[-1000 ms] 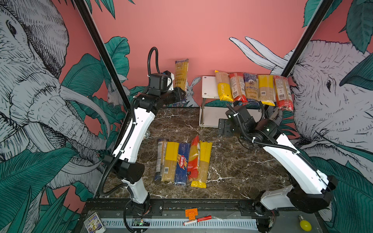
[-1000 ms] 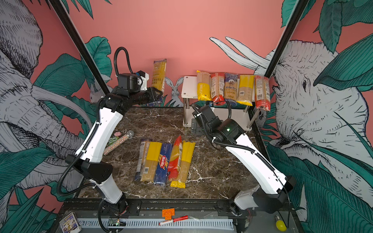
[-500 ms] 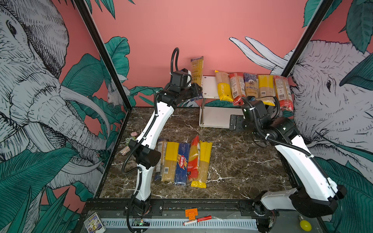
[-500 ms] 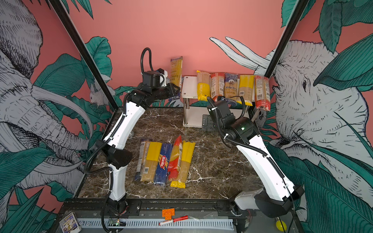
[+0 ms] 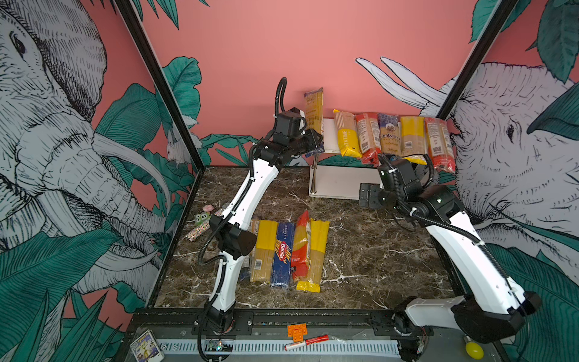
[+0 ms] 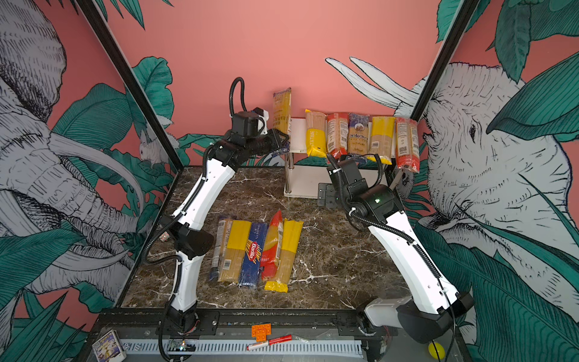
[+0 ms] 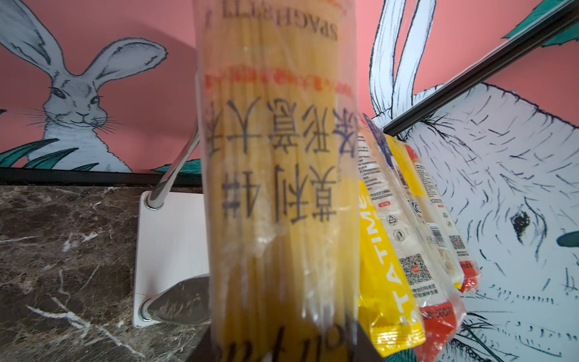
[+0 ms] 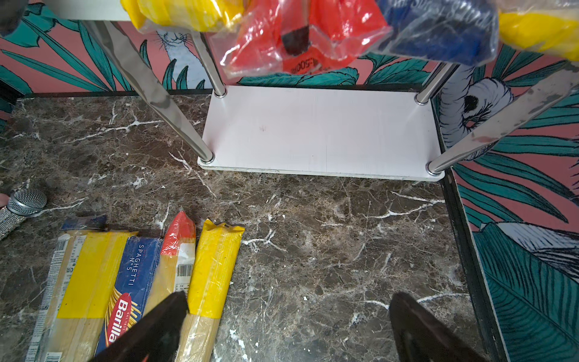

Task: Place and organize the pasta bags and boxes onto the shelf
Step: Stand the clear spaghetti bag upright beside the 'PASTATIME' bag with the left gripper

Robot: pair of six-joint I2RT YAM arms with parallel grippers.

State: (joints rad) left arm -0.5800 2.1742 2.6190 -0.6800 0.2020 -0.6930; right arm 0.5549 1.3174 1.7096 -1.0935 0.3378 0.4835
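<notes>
L hand clamped on bag at its low end, upright by shelf. Prob light, slick film, brittle strands: grip mid-length, gently. R hand apart, empty.

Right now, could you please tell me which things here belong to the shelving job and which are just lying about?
Job: raised spaghetti bag; five shelved packs; five loose packs; white shelf.
Lying about: marker pen; orange brick; glittery tube.
</notes>
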